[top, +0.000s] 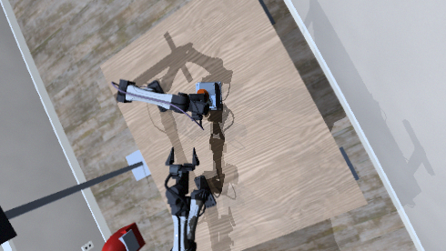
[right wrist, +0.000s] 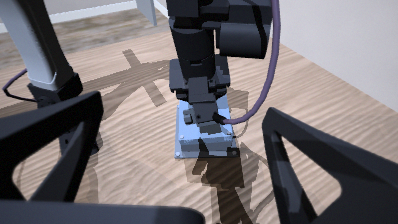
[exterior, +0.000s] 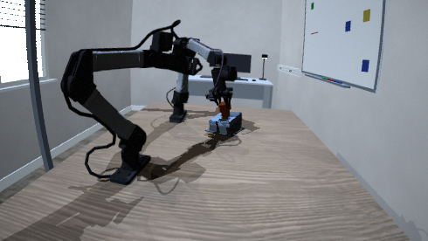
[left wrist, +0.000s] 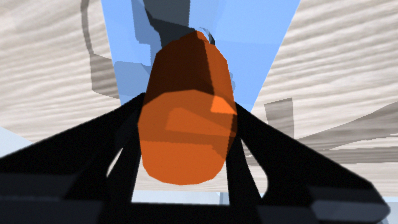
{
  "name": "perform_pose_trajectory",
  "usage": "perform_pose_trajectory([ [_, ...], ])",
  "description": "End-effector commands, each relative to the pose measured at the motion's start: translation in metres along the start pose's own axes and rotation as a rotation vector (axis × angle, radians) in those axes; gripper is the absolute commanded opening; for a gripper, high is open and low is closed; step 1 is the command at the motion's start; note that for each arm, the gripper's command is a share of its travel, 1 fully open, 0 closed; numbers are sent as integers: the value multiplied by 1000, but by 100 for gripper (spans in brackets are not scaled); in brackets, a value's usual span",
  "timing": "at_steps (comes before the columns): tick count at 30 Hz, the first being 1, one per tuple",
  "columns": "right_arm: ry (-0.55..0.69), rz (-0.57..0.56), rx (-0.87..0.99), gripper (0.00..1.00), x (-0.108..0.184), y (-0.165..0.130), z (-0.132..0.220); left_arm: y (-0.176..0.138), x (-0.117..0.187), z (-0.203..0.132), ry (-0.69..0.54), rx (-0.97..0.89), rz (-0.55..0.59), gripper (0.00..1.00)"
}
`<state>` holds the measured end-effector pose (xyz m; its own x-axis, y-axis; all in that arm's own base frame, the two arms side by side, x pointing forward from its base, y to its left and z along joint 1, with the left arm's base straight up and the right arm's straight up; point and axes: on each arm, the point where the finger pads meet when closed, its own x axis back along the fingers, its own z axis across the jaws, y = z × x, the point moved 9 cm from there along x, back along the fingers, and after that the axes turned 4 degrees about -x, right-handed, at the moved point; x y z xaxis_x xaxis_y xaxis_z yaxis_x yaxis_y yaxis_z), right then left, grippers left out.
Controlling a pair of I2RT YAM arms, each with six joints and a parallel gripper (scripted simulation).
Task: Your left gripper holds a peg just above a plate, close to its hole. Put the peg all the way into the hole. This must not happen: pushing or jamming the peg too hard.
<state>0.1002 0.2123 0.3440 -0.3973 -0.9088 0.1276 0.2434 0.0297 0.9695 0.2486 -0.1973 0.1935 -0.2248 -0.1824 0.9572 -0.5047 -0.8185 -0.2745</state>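
Observation:
An orange peg (top: 202,92) (exterior: 224,110) (left wrist: 185,150) is held between the fingers of my left gripper (left wrist: 187,105), which is shut on it. The pale blue plate (top: 213,102) (exterior: 233,121) (left wrist: 260,60) (right wrist: 207,146) is the top of a raised block on the table. The peg's lower end is at or just above the plate's top; which one I cannot tell. In the left wrist view a small curved edge, perhaps the hole's rim, shows beside the peg's far end. The rest of the hole is hidden. My right gripper (top: 183,150) is open and empty, away from the plate.
The block stands on a wooden table (top: 282,150) (exterior: 279,188), with a low flange (right wrist: 178,154) around its foot. The left arm's base (exterior: 178,117) is beside the block, and the right arm's base (exterior: 127,174) is farther off. Arm shadows cross the table and plate.

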Motion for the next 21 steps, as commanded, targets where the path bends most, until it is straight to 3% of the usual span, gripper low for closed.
perform_pose_trajectory([
  [1, 1, -30, -2, 100, 3, 8, 2, -3, 11, -4, 42, 12, 8, 40],
  [21, 1, -30, -2, 100, 3, 8, 2, -3, 10, 7, 27, 3, -3, 40],
])
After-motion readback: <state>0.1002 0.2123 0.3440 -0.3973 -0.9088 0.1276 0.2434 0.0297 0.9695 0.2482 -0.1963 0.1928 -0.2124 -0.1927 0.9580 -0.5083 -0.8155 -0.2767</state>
